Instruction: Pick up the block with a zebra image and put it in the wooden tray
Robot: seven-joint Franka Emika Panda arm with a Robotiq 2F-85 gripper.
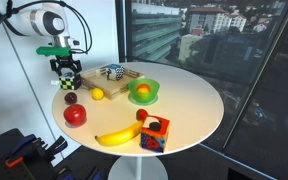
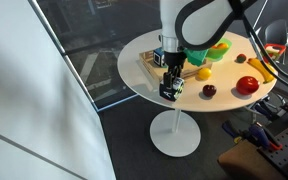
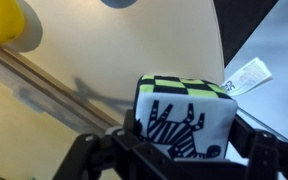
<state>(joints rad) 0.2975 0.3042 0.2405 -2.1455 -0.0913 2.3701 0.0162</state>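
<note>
White round table (image 1: 189, 105) by the window (image 1: 219, 45); we see the gripper (image 2: 171, 83) clamped on the zebra block (image 3: 184, 115), lifted clear; carrying it into the tray (image 2: 147, 60) is left

We see the gripper (image 1: 64, 72), clamped on the zebra block (image 2: 171, 88), at the table's (image 1: 189, 100) left edge, open air around it. The wooden tray (image 1: 91, 79) is just right of it: left end bare, back middle part taken by a black-and-white object (image 1: 112, 72). Lemon (image 1: 97, 94) and plum (image 1: 70, 98) flank the tray's near side, green bowl (image 1: 142, 92) its right corner. The table's far right is open.
</note>
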